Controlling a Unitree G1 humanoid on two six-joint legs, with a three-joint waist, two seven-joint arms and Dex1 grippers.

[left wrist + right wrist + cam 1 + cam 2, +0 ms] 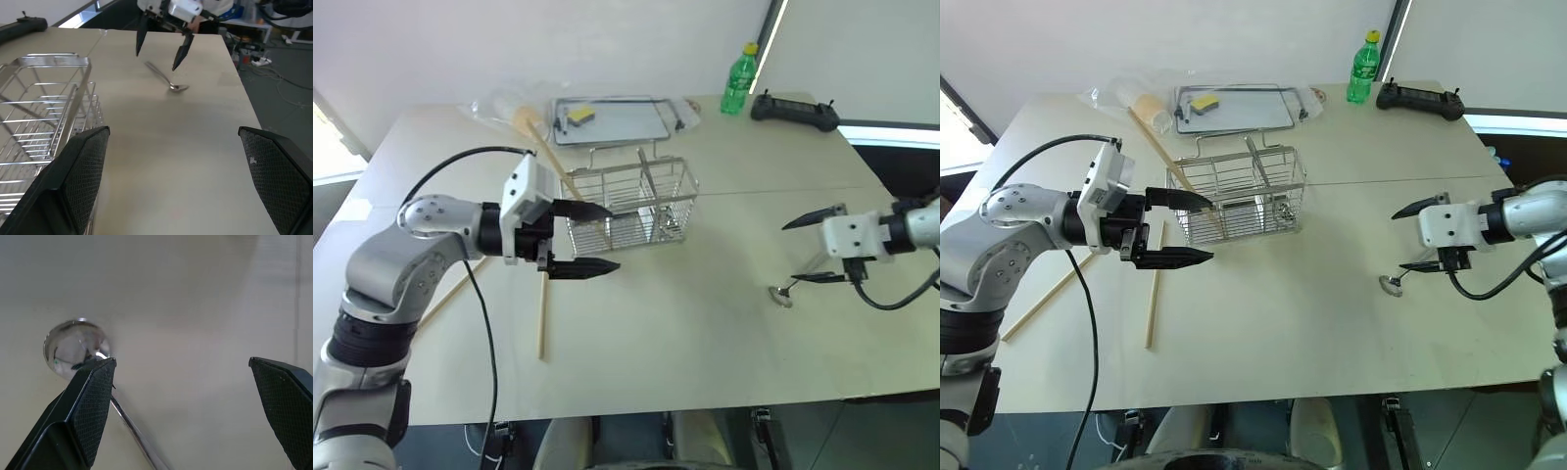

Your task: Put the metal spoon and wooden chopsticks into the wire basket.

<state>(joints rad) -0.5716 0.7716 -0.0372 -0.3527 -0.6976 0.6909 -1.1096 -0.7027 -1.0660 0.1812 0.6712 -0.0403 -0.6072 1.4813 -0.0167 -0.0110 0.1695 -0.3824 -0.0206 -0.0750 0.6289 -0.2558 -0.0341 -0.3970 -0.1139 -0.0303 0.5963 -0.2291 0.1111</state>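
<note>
Pale wood first: the wooden chopsticks (pixel 542 315) lie on the beige table (pixel 685 333) at lower left, one upright in the frame, the other slanting behind the left arm. Just right of them the left gripper (pixel 585 238) hangs with its black fingers spread wide, empty, its upper fingertip in front of the wire basket (pixel 631 203) at centre. A long wooden utensil (pixel 540 140) leans in the basket. Far right, the metal spoon (pixel 785 292) lies on the table under the right gripper (pixel 798 251), whose fingers stand wide apart, holding nothing.
</note>
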